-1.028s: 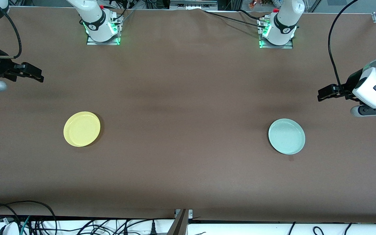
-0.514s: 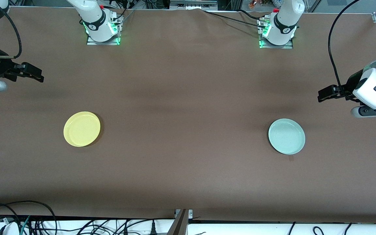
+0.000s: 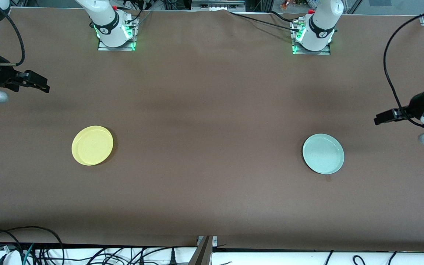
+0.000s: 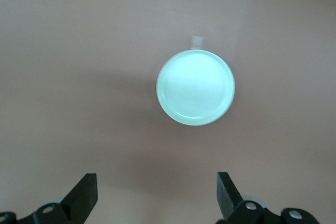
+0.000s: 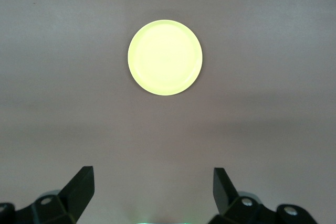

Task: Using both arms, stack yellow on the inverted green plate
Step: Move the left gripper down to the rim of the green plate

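1. The green plate [image 3: 323,153] is seen rim-up on the table [image 3: 212,110], toward the left arm's end.
2. The yellow plate [image 3: 92,145] is set well apart from the green plate, toward the right arm's end.
3. The left gripper [image 3: 381,118] is held open above the table, near the green plate.
4. The right gripper [image 3: 39,84] is held open, far from the green plate.

The tabletop [image 3: 212,110] is covered in matt brown sheet, smooth and paper-like. The yellow plate [image 3: 92,145] looks like smooth plastic with a soft sheen. The green plate [image 3: 323,153] is glossier, catching light. Both tools look like matt black plastic.
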Tool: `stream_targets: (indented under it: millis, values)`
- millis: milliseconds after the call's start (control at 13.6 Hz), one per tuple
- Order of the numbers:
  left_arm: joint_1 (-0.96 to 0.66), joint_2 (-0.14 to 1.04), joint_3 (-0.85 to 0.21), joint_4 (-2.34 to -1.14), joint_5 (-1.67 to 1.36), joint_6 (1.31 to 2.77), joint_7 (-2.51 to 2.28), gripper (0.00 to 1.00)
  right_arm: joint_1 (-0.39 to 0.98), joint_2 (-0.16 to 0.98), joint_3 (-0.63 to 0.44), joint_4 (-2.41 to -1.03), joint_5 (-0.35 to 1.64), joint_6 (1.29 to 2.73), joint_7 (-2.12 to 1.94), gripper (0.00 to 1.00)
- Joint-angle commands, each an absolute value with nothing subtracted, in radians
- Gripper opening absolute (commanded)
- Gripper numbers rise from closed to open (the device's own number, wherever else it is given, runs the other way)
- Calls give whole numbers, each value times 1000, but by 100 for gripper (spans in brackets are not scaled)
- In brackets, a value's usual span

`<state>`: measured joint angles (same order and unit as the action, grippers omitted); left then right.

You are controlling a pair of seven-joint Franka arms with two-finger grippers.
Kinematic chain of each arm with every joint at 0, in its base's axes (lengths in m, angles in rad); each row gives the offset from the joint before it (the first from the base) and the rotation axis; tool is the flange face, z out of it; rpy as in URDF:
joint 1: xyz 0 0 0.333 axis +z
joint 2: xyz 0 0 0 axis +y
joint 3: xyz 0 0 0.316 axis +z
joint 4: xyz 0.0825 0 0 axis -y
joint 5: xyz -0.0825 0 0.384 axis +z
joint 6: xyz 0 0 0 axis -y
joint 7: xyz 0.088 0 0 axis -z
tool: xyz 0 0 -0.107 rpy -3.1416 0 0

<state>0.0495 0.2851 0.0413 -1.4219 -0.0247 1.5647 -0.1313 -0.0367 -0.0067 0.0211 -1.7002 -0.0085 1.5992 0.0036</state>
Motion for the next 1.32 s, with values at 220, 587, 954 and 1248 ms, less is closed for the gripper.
stream_targets:
  millis: [220, 587, 954, 1248]
  values:
    - [83, 365, 37, -1429, -142, 1664, -18, 100, -37, -11, 25, -1690, -11, 1583, 5, 100]
    - [130, 432, 38, -1604, -239, 1909, 170, 100, -37, -11, 25, -1690, -11, 1583, 5, 100]
    - [150, 540, 38, -1651, -328, 2072, 304, 100, -37, -11, 25, -1692, -11, 1583, 5, 100]
    - [155, 601, 38, -1657, -383, 2114, 366, 100, -37, -11, 25, -1690, -12, 1583, 5, 100]
